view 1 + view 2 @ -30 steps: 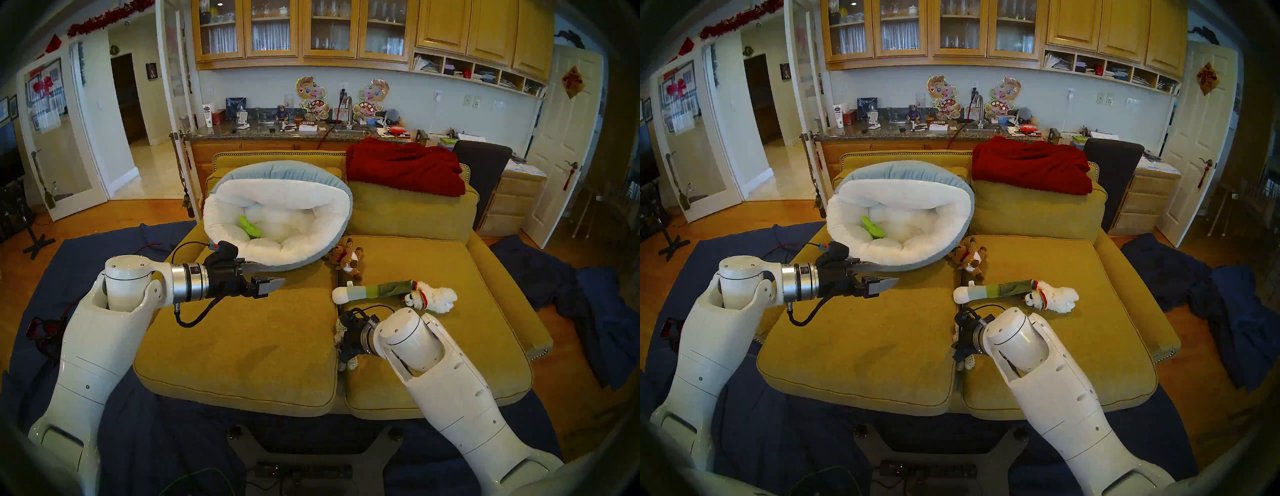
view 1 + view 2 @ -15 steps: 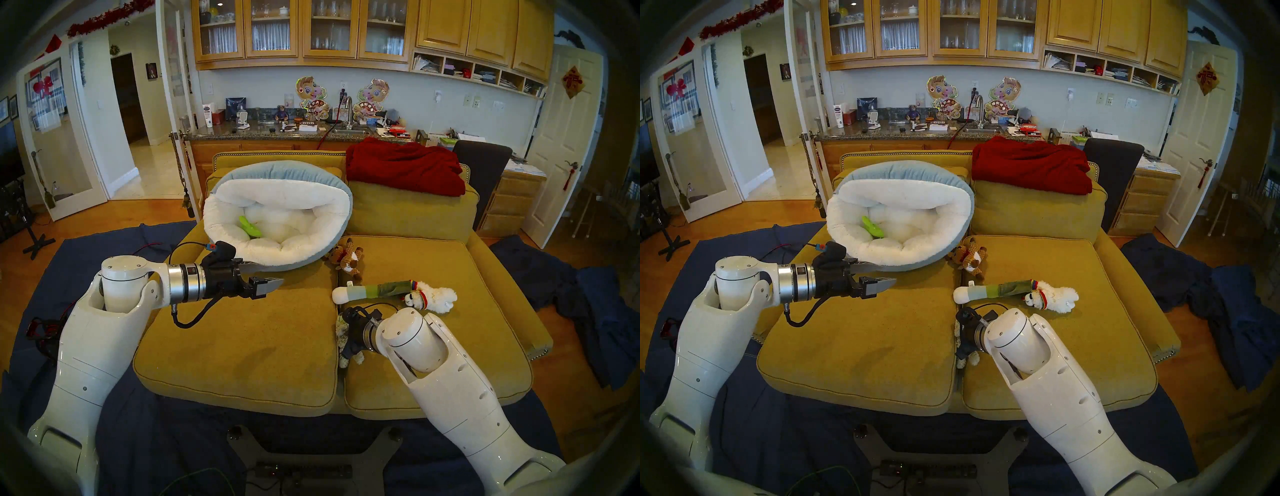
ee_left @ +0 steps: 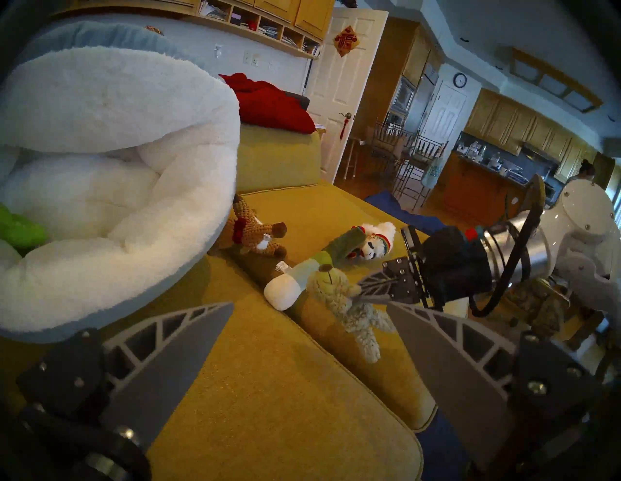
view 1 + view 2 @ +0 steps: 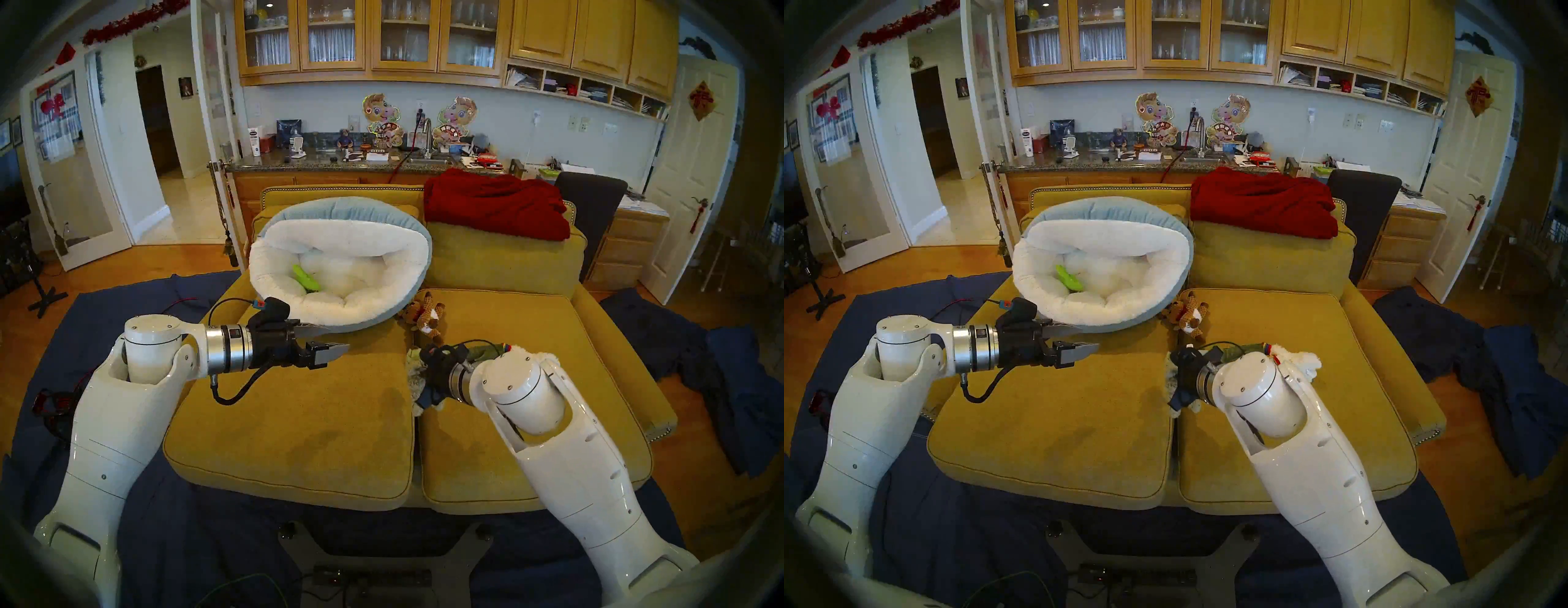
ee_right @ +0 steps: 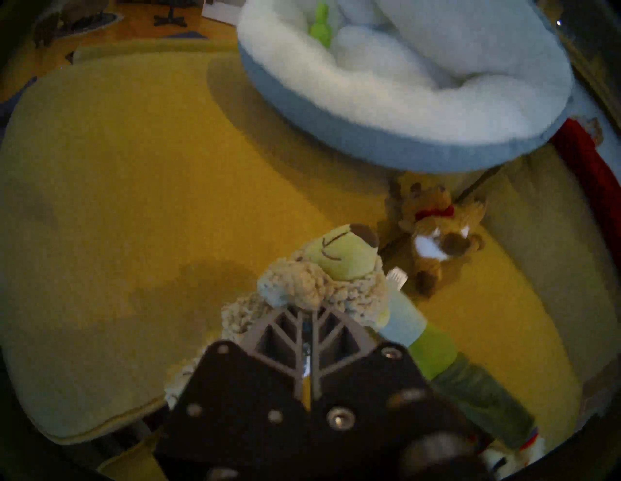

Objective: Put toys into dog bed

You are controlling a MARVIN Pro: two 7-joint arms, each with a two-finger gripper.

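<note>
My right gripper (image 5: 307, 310) is shut on the fluffy grey cub toy (image 5: 322, 268), which hangs above the seam between the seat cushions (image 4: 413, 369). My left gripper (image 4: 338, 336) is open and empty, just in front of the dog bed (image 4: 339, 312). The bed is white fleece inside and pale blue outside, and a green cactus toy (image 4: 306, 278) lies in it. The brown knitted animal (image 4: 426, 318) lies by the bed's right rim. The long tube toy (image 3: 302, 278) and the white animal (image 3: 373, 240) lie behind the held cub, mostly hidden by my right arm in the head views.
A red blanket (image 4: 496, 204) is draped over the right back cushion of the mustard sofa (image 4: 297, 424). A dark chair (image 4: 589, 199) stands behind the sofa. Blue cloth (image 4: 721, 361) covers the floor around it.
My right gripper shut on the cub near the sofa's front and lifted it up and toward the back. The left arm barely moved.
</note>
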